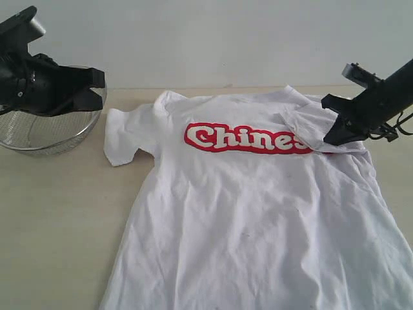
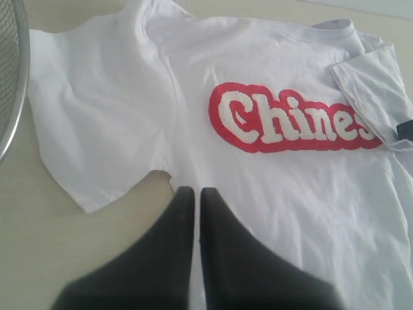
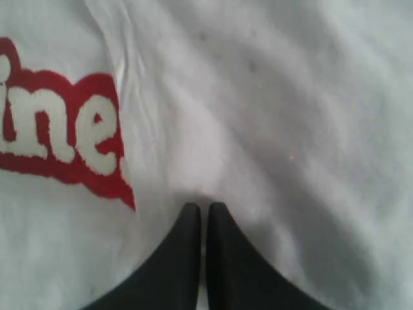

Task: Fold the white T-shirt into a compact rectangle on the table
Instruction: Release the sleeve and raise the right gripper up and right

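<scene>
Partly, a sleeve (image 1: pixel 313 126) covers the white T-shirt's (image 1: pixel 245 226) lettering (image 1: pixel 242 137); left tool (image 2: pixel 195 190), right tool (image 3: pixel 203 205) closed.

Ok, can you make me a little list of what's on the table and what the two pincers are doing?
shirt: white shirt, front up, spread on the table
print: red band, one end covered
sleeve one: folded sleeve, turned in over the chest
sleeve two: other sleeve, lying flat
bowl: mesh bowl, beside the flat sleeve
left: left pincer, shut, raised, holding nothing
right: right pincer, shut, tip at the folded sleeve; cannot tell if it pinches cloth
</scene>
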`<action>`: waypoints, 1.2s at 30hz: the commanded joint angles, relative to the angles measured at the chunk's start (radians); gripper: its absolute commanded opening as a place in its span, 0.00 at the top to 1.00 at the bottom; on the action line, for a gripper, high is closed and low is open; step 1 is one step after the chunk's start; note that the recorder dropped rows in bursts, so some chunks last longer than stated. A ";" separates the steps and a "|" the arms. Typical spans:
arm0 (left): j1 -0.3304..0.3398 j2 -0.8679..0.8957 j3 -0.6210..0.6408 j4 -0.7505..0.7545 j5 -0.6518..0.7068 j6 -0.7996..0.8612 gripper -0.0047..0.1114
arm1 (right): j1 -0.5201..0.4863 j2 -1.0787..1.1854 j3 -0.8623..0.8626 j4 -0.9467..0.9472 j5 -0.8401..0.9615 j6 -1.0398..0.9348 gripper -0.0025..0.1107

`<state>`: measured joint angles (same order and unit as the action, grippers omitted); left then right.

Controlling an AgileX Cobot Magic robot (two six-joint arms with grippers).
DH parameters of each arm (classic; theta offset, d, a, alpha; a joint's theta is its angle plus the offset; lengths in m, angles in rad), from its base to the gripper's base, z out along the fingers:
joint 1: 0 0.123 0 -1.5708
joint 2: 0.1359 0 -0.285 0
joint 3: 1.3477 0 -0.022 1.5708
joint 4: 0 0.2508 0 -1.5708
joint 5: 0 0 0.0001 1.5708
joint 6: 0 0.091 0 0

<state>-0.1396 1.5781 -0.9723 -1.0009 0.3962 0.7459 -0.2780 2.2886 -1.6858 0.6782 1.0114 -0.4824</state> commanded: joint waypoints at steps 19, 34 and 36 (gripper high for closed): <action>-0.004 -0.008 0.005 -0.006 -0.011 0.005 0.92 | -0.001 -0.062 -0.002 -0.019 0.011 0.023 0.98; -0.004 -0.008 0.005 -0.006 -0.013 0.005 0.92 | -0.001 -0.076 -0.101 -0.325 -0.031 0.224 0.98; -0.004 -0.008 0.005 -0.006 -0.013 0.005 0.92 | 0.010 -0.043 -0.101 -0.345 -0.027 0.224 0.98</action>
<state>-0.1396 1.5781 -0.9723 -1.0009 0.3885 0.7459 -0.2773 2.2243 -1.7835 0.3631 0.9780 -0.2641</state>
